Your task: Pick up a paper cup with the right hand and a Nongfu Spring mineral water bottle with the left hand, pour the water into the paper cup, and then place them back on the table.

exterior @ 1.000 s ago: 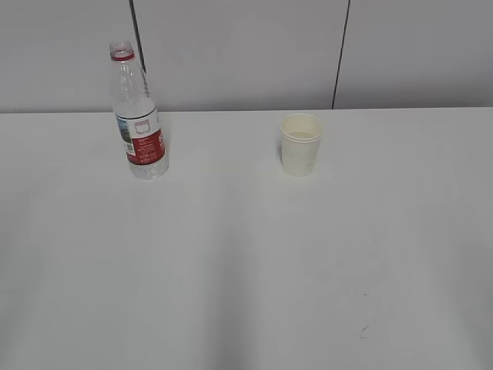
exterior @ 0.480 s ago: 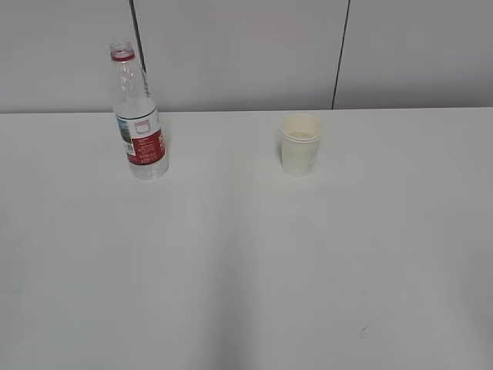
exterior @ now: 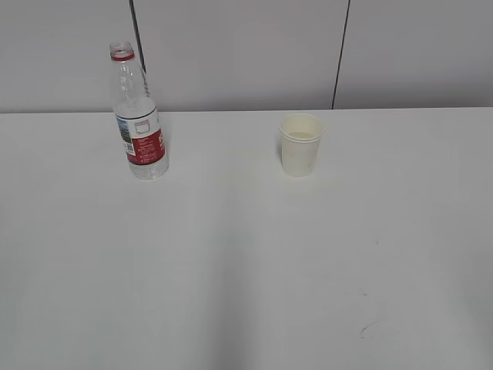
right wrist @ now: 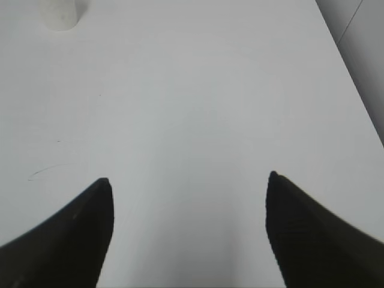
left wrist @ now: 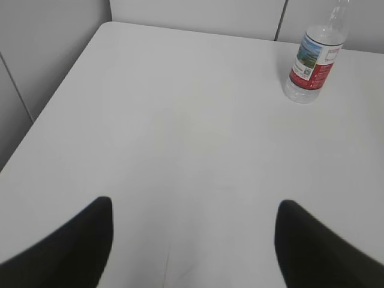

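Observation:
The clear water bottle [exterior: 139, 116] with a red neck ring and red-and-white label stands upright, uncapped, at the far left of the white table [exterior: 246, 270]. It also shows in the left wrist view [left wrist: 315, 60] at the top right. The cream paper cup [exterior: 300, 144] stands upright right of centre, and its base shows in the right wrist view [right wrist: 59, 13] at the top left. My left gripper [left wrist: 195, 204] is open and empty over bare table, far from the bottle. My right gripper [right wrist: 189, 180] is open and empty, far from the cup. Neither arm shows in the exterior view.
A grey panelled wall [exterior: 246, 54] runs behind the table. The table's left edge [left wrist: 54, 102] shows in the left wrist view and its right edge [right wrist: 348, 66] in the right wrist view. Faint marks [exterior: 366, 330] lie on the near right tabletop.

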You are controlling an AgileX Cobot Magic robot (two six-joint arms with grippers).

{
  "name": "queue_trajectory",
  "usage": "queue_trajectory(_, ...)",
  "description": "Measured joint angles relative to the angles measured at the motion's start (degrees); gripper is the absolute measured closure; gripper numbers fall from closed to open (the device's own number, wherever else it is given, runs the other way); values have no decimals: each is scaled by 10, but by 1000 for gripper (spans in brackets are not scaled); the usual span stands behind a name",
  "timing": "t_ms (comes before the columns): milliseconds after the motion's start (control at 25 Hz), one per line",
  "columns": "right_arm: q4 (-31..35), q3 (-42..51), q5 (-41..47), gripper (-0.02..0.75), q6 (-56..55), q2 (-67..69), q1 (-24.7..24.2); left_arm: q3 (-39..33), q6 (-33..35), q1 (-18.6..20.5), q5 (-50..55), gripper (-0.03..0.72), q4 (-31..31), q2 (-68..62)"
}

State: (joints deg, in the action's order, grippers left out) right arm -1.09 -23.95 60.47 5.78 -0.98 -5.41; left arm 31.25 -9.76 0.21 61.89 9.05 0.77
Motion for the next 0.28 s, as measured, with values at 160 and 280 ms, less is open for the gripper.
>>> queue_trajectory(160,0,0,0,155,0,0,0,0,0,0,0,189,0,0)
queue_trajectory(280,0,0,0,155,0,0,0,0,0,0,0,201,0,0)
